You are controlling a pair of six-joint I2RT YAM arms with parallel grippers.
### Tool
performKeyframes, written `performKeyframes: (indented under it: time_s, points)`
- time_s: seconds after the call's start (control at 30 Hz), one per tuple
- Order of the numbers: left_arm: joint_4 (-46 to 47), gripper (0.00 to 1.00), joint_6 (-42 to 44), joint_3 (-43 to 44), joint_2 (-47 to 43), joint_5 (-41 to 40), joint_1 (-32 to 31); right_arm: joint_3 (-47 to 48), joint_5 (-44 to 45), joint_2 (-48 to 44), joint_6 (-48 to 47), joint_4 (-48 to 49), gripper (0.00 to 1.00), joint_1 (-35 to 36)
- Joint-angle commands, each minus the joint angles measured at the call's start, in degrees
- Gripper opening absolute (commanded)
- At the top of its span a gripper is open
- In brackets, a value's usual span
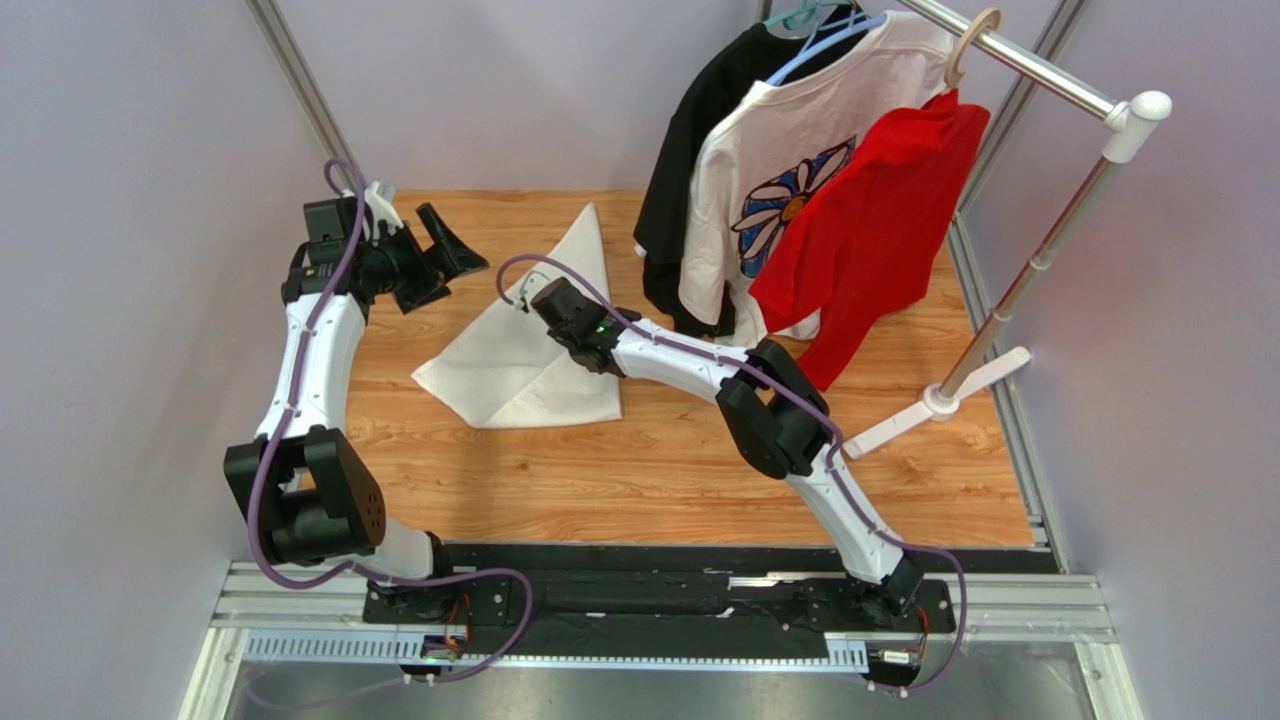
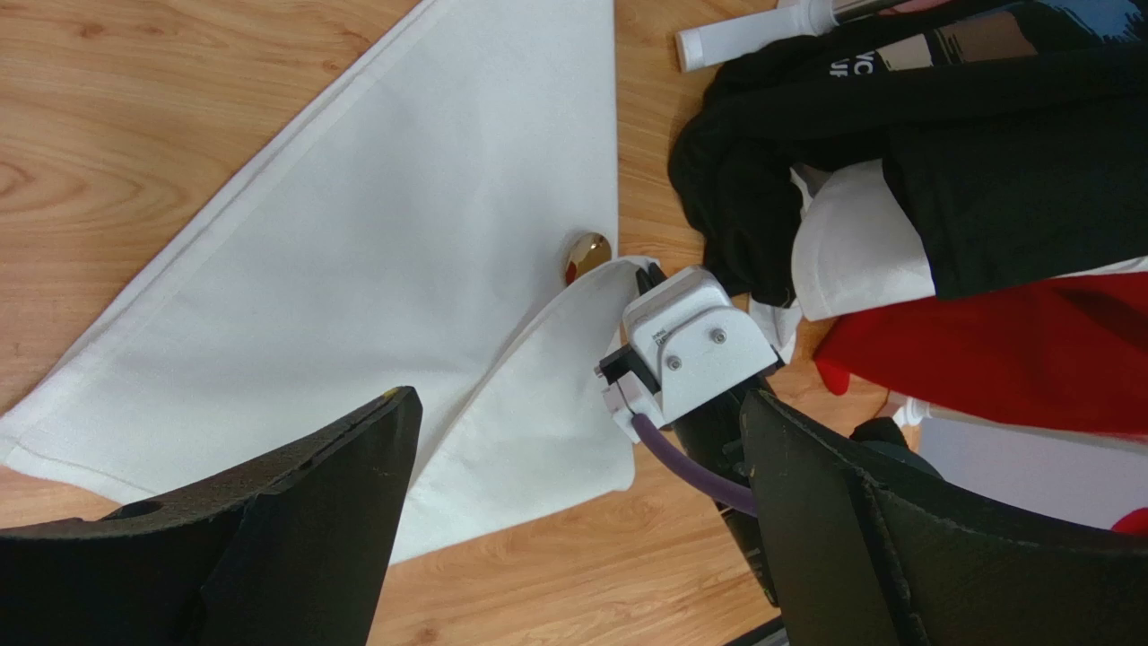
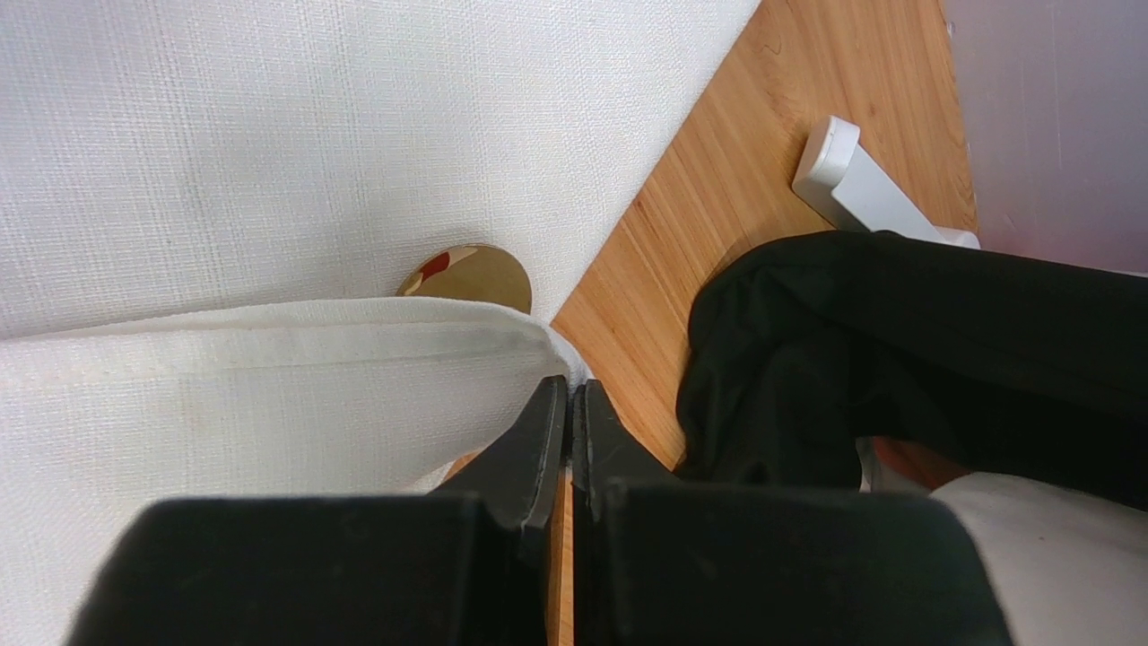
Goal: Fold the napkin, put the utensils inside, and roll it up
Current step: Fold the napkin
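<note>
The white napkin (image 1: 511, 360) lies folded into a triangle on the wooden table. My right gripper (image 3: 569, 390) is shut on a corner of the napkin (image 3: 270, 135), holding a flap of it over the utensils. Of these, only a spoon's gold bowl (image 3: 472, 276) peeks out from under the flap's edge; its handle is hidden. In the left wrist view the gold bowl (image 2: 585, 252) shows beside the right wrist's white housing (image 2: 687, 343). My left gripper (image 1: 440, 264) hangs open above the table's back left, with nothing between its fingers (image 2: 310, 498).
A clothes rack (image 1: 1037, 255) stands at the back right with a black shirt (image 1: 684, 180), a flower-print white T-shirt (image 1: 781, 165) and a red shirt (image 1: 879, 225). The black shirt (image 3: 916, 337) hangs close beside my right gripper. The rack's white foot (image 1: 939, 398) rests on the table.
</note>
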Motion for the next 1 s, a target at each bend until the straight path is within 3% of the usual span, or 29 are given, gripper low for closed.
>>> performKeyframes:
  time_s: [0.0,0.1,0.2,0.23,0.37,0.5,0.63,0.8,0.97]
  points:
    - [1.84,0.98,-0.99,-0.34,-0.97,1.46,0.80,3.52,2.44,1.45,-2.07,2.96,0.00,-0.64]
    - [1.93,0.98,-1.08,-0.42,-0.88,1.55,0.71,4.22,3.06,2.33,-2.60,4.10,0.07,-0.90]
    - [2.02,0.98,-1.08,-0.42,-0.80,1.63,1.06,5.71,2.71,2.77,-2.52,4.55,0.30,-1.17]
    - [2.10,0.98,-1.08,-0.51,-0.71,1.63,1.06,5.98,2.45,2.69,-2.52,4.55,0.46,-1.25]
    - [2.10,0.98,-1.08,-0.60,-0.45,1.55,1.94,7.39,0.96,1.02,-1.90,5.42,0.66,-1.78]
    - [2.19,0.98,-1.08,-0.77,-0.36,1.46,2.11,6.08,-0.98,-3.80,0.55,5.34,0.66,-2.04]
    - [2.54,0.98,-0.99,-1.04,-0.45,1.11,2.12,-0.15,-5.97,-11.27,10.71,2.45,0.64,-2.05]
    - [3.07,0.98,-0.46,-2.00,-0.36,-0.30,2.11,-15.35,-14.41,-23.40,27.60,-1.61,0.57,-2.04]
    - [1.76,0.97,0.85,-2.01,0.78,-4.42,2.12,-32.47,-26.55,-31.93,41.40,1.89,0.54,-2.05]
